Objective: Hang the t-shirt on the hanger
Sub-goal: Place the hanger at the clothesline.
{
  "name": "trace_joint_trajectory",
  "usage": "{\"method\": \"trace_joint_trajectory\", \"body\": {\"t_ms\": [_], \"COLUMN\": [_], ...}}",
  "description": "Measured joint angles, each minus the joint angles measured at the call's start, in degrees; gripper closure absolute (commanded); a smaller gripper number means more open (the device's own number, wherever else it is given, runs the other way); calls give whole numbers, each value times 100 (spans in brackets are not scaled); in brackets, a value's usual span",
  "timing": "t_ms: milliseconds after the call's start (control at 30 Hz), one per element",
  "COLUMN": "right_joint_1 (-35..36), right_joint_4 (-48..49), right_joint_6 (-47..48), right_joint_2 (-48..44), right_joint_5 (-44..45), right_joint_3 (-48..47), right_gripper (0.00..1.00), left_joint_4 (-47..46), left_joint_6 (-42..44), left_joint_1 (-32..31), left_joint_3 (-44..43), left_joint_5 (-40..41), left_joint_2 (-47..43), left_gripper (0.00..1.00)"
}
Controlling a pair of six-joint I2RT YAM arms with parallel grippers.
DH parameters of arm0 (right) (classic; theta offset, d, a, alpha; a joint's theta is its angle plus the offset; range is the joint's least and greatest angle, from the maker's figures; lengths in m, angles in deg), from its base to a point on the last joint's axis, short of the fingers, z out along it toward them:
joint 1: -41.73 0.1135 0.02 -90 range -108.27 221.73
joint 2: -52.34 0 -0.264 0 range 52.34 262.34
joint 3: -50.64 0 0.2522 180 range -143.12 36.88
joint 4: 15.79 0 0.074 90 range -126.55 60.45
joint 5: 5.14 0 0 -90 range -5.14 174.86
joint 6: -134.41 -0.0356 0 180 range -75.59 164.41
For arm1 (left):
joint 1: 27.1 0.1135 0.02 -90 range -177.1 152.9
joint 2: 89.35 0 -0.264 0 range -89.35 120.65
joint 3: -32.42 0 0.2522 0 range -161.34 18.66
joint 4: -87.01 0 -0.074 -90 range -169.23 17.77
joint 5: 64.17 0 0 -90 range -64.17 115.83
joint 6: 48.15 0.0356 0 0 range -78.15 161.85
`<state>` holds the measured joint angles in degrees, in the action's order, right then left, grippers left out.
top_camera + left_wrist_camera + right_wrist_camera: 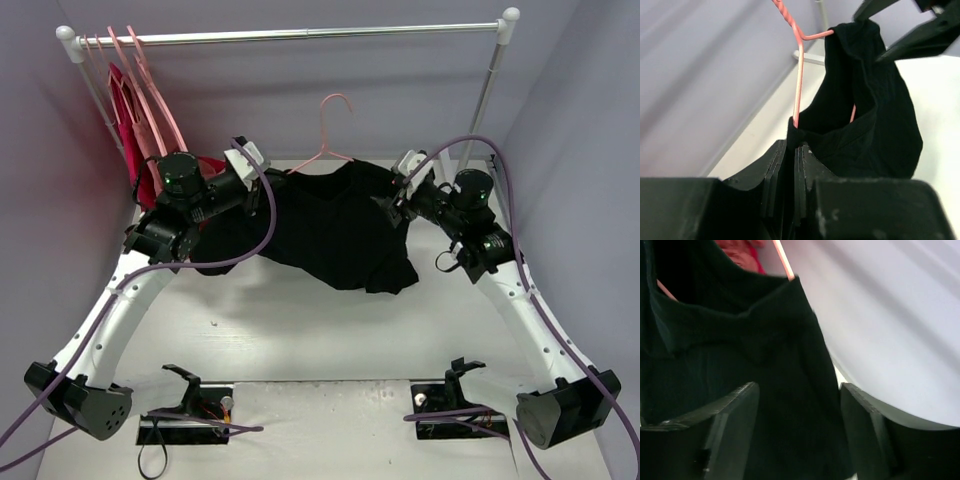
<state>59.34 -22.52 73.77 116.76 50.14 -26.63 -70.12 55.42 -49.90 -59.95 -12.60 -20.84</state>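
While clamping the hanger [799, 75] wire and t-shirt [330, 235] cloth together in the closed left gripper [792, 145], holds both in mid-air above the table [300, 340]. Shows the right gripper [800, 395] spread wide around the shirt's opposite side, pinching nothing.

Can't make out any writing, logos, numbers or tags anywhere, tbh. Nothing legible on the t-shirt [330, 235], nothing on the hanger [799, 75] either.
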Motion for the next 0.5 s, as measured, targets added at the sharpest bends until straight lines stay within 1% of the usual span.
{"method": "trace_joint_trajectory", "body": {"t_ms": [67,100,167,267,300,400,500], "right_joint_1": [0,0,0,0,0,0,0], "right_joint_4": [-2,0,0,48,85,260,328], "right_joint_6": [-85,-118,-227,-378,-413,-529,-575], "right_joint_2": [-61,-107,-221,-400,-463,-667,-822], "right_joint_5": [201,273,382,498,531,619,699], "right_joint_3": [-22,-46,-136,-358,-428,-542,-555], "right_gripper": [21,19,16,14,14,13,13], "left_joint_4": [-118,-177,-289,-293,-236,-17,173], "left_joint_6": [-52,-79,-162,-293,-334,-498,-826], "left_joint_1": [0,0,0,0,0,0,9], "left_joint_3": [2,2,-24,-426,-697,-1860,-2994], "left_joint_5": [225,332,573,918,1016,1158,929], "left_joint_2": [-2,-2,7,168,267,686,992], "left_gripper": [100,100,100,100,100,100,100]}}
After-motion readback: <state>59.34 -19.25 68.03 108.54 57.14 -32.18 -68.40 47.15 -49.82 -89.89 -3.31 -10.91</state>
